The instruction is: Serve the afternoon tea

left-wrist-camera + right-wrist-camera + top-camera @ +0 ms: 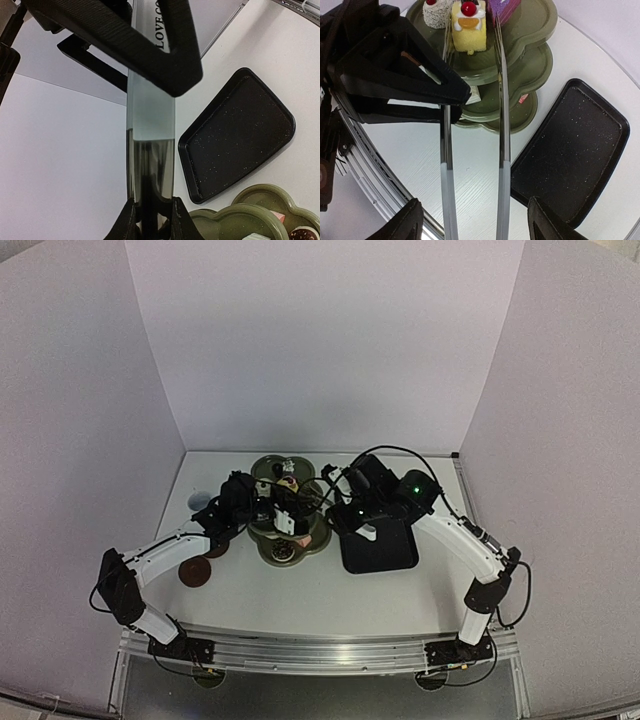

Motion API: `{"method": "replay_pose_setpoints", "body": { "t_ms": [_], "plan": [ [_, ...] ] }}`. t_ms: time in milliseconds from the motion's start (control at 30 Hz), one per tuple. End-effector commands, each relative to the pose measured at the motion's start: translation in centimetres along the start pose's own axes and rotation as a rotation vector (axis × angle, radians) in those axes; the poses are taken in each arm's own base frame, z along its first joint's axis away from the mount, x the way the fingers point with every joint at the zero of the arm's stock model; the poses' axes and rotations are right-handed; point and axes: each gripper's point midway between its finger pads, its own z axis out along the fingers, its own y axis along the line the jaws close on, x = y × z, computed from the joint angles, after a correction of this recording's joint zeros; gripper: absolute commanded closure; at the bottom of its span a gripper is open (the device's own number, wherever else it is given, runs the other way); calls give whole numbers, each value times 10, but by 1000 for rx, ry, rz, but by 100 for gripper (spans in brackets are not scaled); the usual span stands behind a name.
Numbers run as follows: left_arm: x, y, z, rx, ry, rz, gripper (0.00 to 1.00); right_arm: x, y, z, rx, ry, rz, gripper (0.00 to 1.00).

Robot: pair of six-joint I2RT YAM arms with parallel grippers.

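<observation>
The dark green three-tier stand [268, 468] stands mid-table, with small pastries on its tiers. In the right wrist view a yellow cherry-topped cake [468, 27], a white pastry [436, 12] and a purple one [502, 7] sit on the top tier [535, 20]. My left gripper [151, 225] is shut on one blade of the metal tongs [150, 150]. The tongs' tips [497, 45] straddle the yellow cake. My right gripper [475, 227] is open, its fingers [405, 225] wide of both tong arms. Two brown saucers [193, 573] and the pale blue cup [200, 502] lie left. The jug is hidden.
The black rectangular tray [380, 545] lies just right of the stand, under my right arm, and also shows in the left wrist view [240, 135]. White walls close in the back and both sides. Both arms crowd over the stand.
</observation>
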Motion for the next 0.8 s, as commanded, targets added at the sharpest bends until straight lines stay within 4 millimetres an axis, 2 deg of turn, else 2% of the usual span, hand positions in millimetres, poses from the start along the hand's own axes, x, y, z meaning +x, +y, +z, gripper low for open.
{"method": "replay_pose_setpoints", "body": {
  "t_ms": [0,67,133,233,333,467,567,767],
  "plan": [
    [-27,29,-17,-96,-68,80,100,-18,9,-20,-48,-68,7,20],
    [-32,23,-22,-85,-87,124,100,-25,13,-33,-73,-103,11,13],
    [-37,18,-28,-75,-105,158,100,-32,17,-45,-96,-138,12,11],
    [-40,10,-31,-54,-116,210,100,-41,19,-62,-112,-191,18,11],
    [-42,-1,-34,-36,-130,295,100,-47,13,-67,-82,-222,42,13],
    [-44,-8,-37,-32,-142,380,100,-37,3,-42,-20,-166,87,21],
    [-45,-15,-38,-26,-154,451,100,-28,5,-22,-25,-114,115,22],
    [-43,-14,-36,-36,-150,506,100,-21,19,-4,-50,-67,114,22]
  ]
}}
